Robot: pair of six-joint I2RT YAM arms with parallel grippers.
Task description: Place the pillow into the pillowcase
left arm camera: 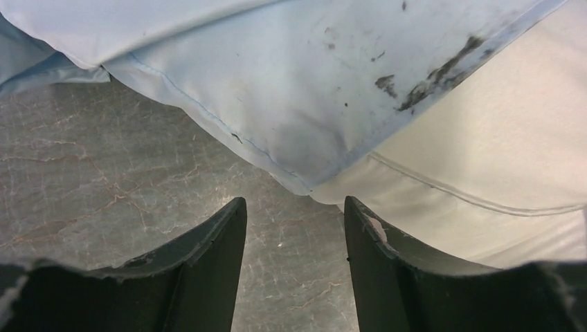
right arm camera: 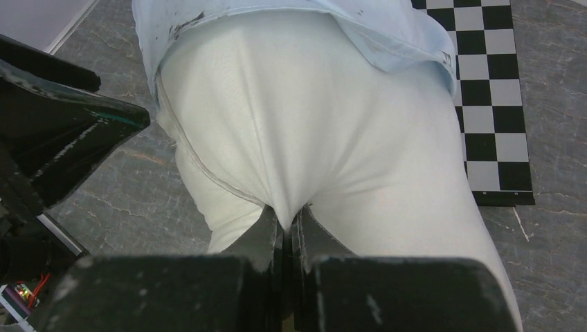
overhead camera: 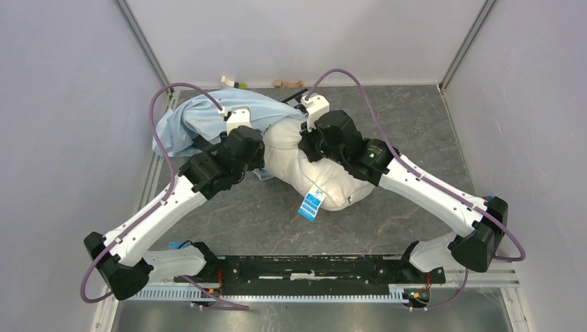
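We log right jaws pinched on a fold of the pillow [right arm camera: 311, 138]; left jaws parted, empty, the pillowcase [left arm camera: 291, 90] hem just ahead.

The left gripper [left arm camera: 294, 214] hangs over the grey, marble-veined table top [left arm camera: 104, 173] with its two dark, curved fingers [left arm camera: 208, 277] parted and nothing between them, only bare table showing in the gap. Just beyond the fingertips lies the wrinkled pale light-blue thin fabric pillowcase [left arm camera: 297, 76], filling the far side from left to right, its stitched hem running down to a corner close to the fingers. Dark smudges [left arm camera: 429, 76] mark the hem at the far right. From under that edge the plump cream-white fabric pillow [left arm camera: 498, 159] bulges out on the right, a seam crossing it, close beside the right-hand finger.
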